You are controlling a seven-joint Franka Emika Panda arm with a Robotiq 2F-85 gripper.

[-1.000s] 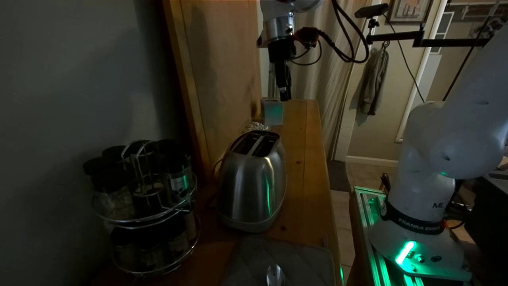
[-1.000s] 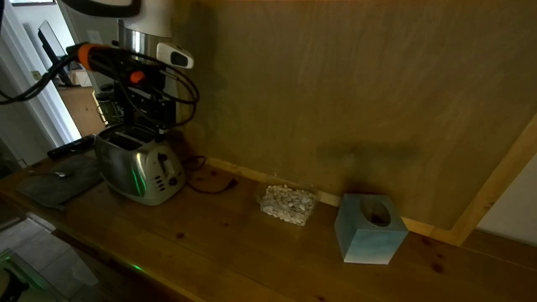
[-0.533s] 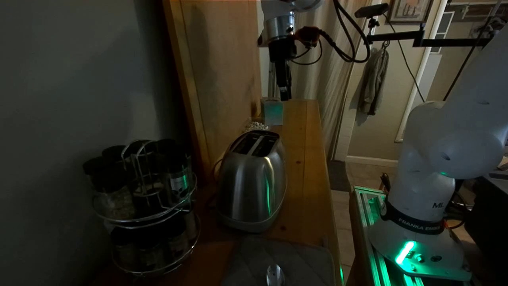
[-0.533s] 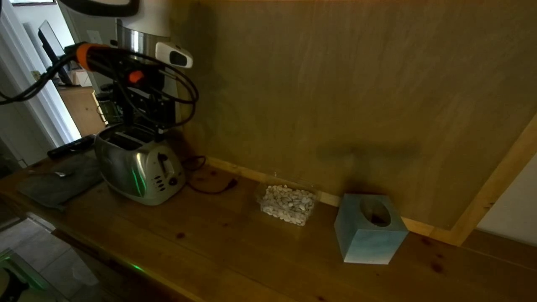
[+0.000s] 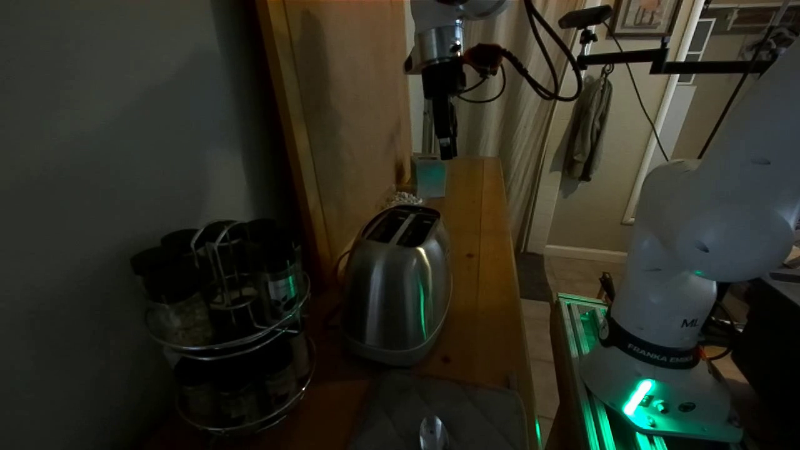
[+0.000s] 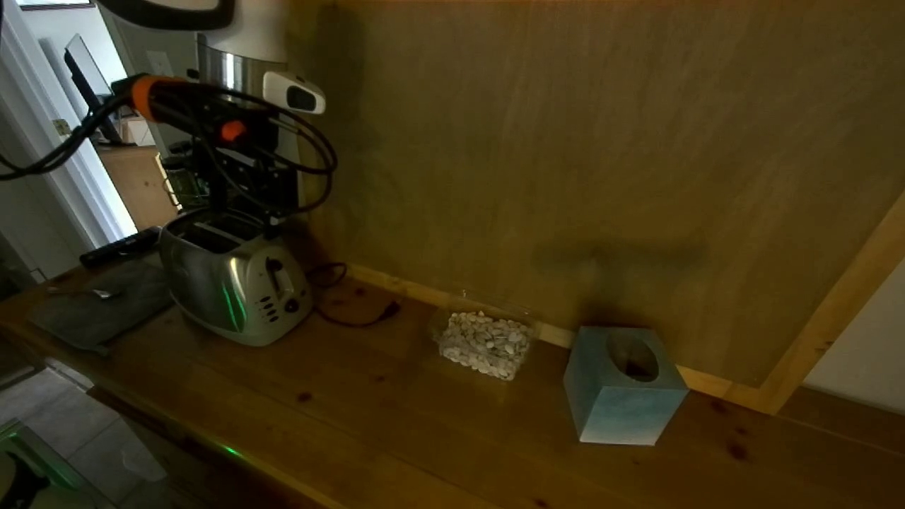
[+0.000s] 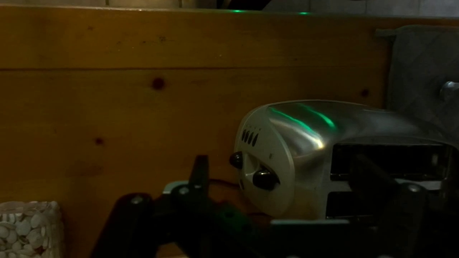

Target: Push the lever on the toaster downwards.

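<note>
Your gripper [image 7: 280, 159] hangs higher than the toaster [image 5: 397, 294], toward its lever end, with its two fingers [image 7: 200, 172] spread wide apart. In the wrist view you see one finger to each side of the lever [image 7: 265, 180], and in an exterior view a clear gap parts the fingertips from the toaster's slotted top. The toaster stands upright on the wooden table [image 6: 396, 431], closer to the edge along the wooden panel [image 6: 601, 141] than to the edge facing your robot base [image 5: 662, 387]. You find the lever at the top of its slot in the end face, not yet pressed down. On the same face you have a dark knob [image 7: 236, 159] and a group of small dark buttons [image 7: 249, 137]. Just beside that end a cord [image 6: 353, 326] curls over the table, its tip near the panel-side edge. Farther along this edge you see a clear container [image 7: 57, 225] of pale pebbles [image 7: 25, 229], then a light blue box [image 6: 626, 410] with an oval hole in its top. Off the toaster's opposite end, a grey quilted pad [image 5: 481, 412] lies near the robot-side edge, a spoon [image 5: 432, 432] on it. A two-tier wire rack [image 5: 222, 347] of dark-lidded jars [image 5: 175, 294] stands past that end too, near a grey wall [image 5: 125, 156].
</note>
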